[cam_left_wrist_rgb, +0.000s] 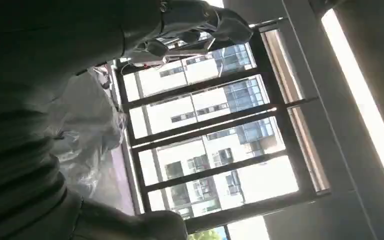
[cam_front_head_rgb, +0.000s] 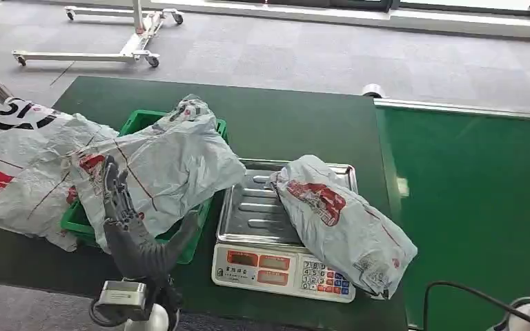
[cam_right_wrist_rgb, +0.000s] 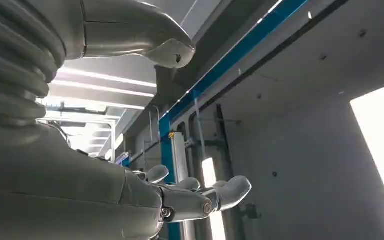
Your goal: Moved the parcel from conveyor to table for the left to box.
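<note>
Plainly, the grey red-printed parcel (cam_front_head_rgb: 341,222) lies crumpled across the scale (cam_front_head_rgb: 262,265).

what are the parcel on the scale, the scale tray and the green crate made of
Parcel on the scale: thin grey plastic mailer film, likely, crinkled and faintly glossy. Scale tray: looks like stainless steel, ribbed and reflective. Green crate: seems rigid moulded plastic, with a slotted wall and matte colour.

The scale (cam_front_head_rgb: 283,265) carries a keypad with printed digits, too small to make out; the bag at the far left (cam_front_head_rgb: 24,114) shows large black letters, seemingly "SI". The parcel (cam_front_head_rgb: 341,221) bears a red printed mark, unreadable.
</note>
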Robot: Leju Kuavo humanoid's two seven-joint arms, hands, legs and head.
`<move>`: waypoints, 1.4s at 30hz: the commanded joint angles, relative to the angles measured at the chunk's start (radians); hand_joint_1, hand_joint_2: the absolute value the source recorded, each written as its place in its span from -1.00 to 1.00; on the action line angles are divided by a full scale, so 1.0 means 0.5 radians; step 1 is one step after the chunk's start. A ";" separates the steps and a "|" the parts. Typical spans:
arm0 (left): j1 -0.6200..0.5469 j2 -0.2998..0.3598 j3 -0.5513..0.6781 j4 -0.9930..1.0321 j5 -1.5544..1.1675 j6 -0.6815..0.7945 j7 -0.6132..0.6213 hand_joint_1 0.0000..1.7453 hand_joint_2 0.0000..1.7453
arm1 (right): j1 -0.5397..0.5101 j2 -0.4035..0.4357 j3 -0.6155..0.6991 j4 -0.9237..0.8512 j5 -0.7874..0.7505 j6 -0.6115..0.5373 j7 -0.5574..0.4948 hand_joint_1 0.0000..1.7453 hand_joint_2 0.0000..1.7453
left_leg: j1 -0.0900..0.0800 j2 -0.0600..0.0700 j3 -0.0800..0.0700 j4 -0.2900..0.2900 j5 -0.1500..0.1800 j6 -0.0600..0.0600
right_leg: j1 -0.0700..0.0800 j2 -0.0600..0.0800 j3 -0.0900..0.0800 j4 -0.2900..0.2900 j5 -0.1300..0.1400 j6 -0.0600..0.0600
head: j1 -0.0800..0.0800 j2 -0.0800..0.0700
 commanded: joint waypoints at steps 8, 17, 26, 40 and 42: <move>-0.812 -0.250 -0.466 1.615 -0.898 -0.518 0.369 -1.00 1.00 | -0.230 0.127 0.163 0.389 0.039 -0.001 -0.002 -1.00 1.00 | -0.005 -0.021 -0.004 -0.005 0.012 0.007 | -0.006 0.004 0.000 -0.003 0.009 0.001 | 0.001 0.000; -1.082 -0.424 -0.545 2.184 -1.141 -0.368 0.453 -1.00 1.00 | -0.256 0.127 0.220 0.471 0.033 -0.001 -0.002 -1.00 1.00 | -0.007 -0.012 -0.003 -0.001 0.007 0.005 | -0.006 0.003 0.001 0.000 0.007 0.003 | 0.001 0.000; -1.358 -0.522 -0.704 2.472 -1.411 -0.421 0.615 -1.00 1.00 | -0.272 0.127 0.247 0.485 0.010 -0.001 -0.002 -1.00 1.00 | -0.007 -0.014 -0.007 0.000 0.008 0.006 | -0.006 0.006 -0.003 0.000 0.008 0.003 | 0.001 0.000; -1.452 -0.522 -0.957 2.670 -1.773 -0.438 0.869 1.00 1.00 | -0.292 0.127 0.246 0.526 -0.012 -0.001 -0.002 -1.00 1.00 | -0.007 -0.014 -0.006 -0.004 0.011 0.007 | -0.006 0.013 -0.004 -0.004 0.012 0.002 | 0.001 0.000; -1.454 -0.521 -0.957 2.676 -1.783 -0.433 0.874 1.00 1.00 | -0.290 0.127 0.244 0.529 -0.017 -0.001 -0.002 -1.00 1.00 | -0.006 -0.014 -0.006 -0.003 0.011 0.008 | -0.006 0.012 -0.004 -0.003 0.011 0.002 | 0.001 0.000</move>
